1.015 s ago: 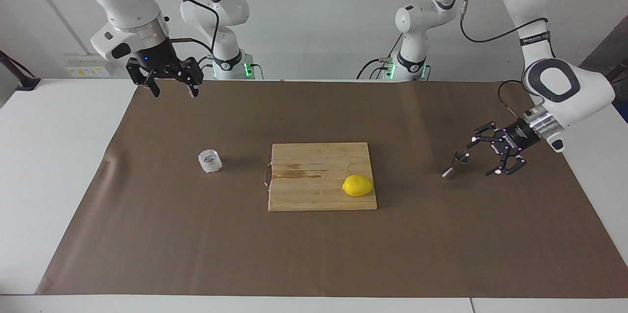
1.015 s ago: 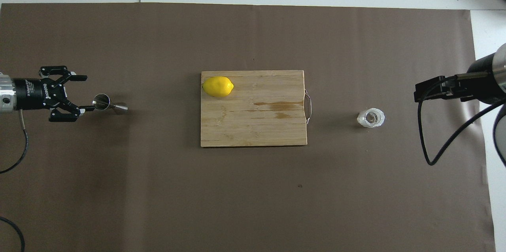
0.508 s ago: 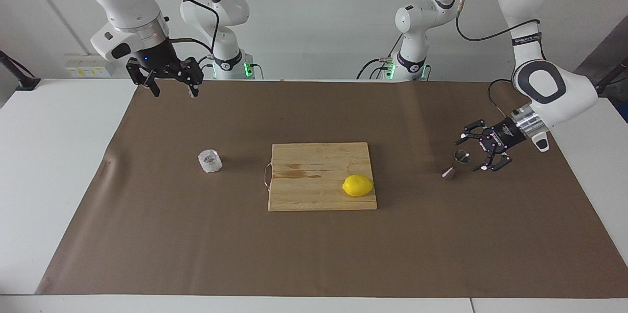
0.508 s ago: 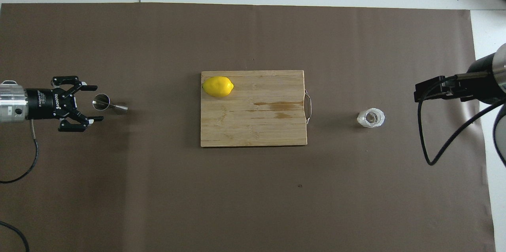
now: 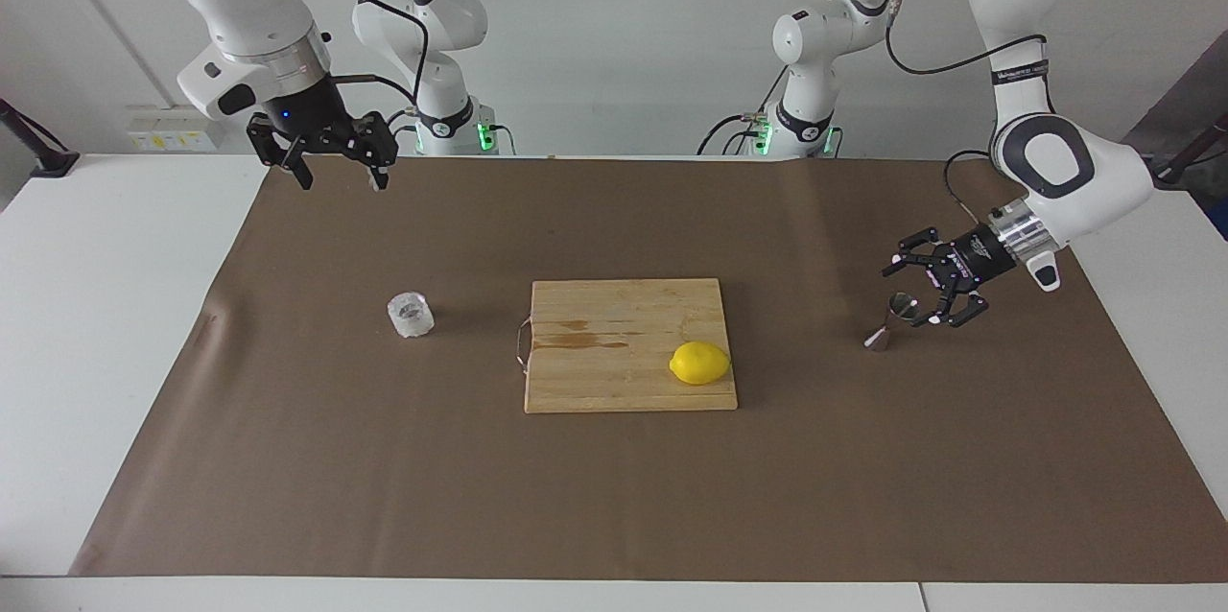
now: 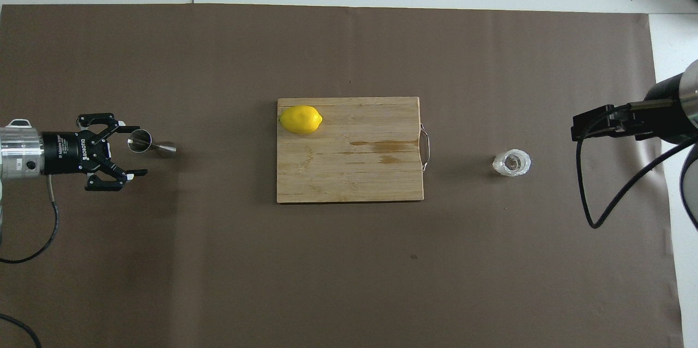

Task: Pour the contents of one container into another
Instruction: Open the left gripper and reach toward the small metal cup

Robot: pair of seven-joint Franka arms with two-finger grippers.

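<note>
The squat clear glass tumbler (image 5: pixel 411 315) stands on the brown mat toward the right arm's end; it also shows in the overhead view (image 6: pixel 511 163). The steel jigger (image 5: pixel 890 321) stands upright toward the left arm's end, also seen from overhead (image 6: pixel 153 145). My left gripper (image 5: pixel 914 292) is open and low beside the jigger, its fingertips on either side of the upper cone without gripping it; it also shows in the overhead view (image 6: pixel 136 151). My right gripper (image 5: pixel 341 173) is open, empty and raised over the mat at the right arm's end, apart from the tumbler.
A wooden cutting board (image 5: pixel 614 387) lies mid-table between tumbler and jigger, with a wire handle toward the tumbler. A yellow lemon (image 5: pixel 699 363) sits on its corner toward the jigger. The brown mat (image 5: pixel 384 478) covers most of the white table.
My left gripper has moved in toward the jigger, so its open fingers now flank the upper cone. The jigger, the tumbler and the right arm have not moved.
</note>
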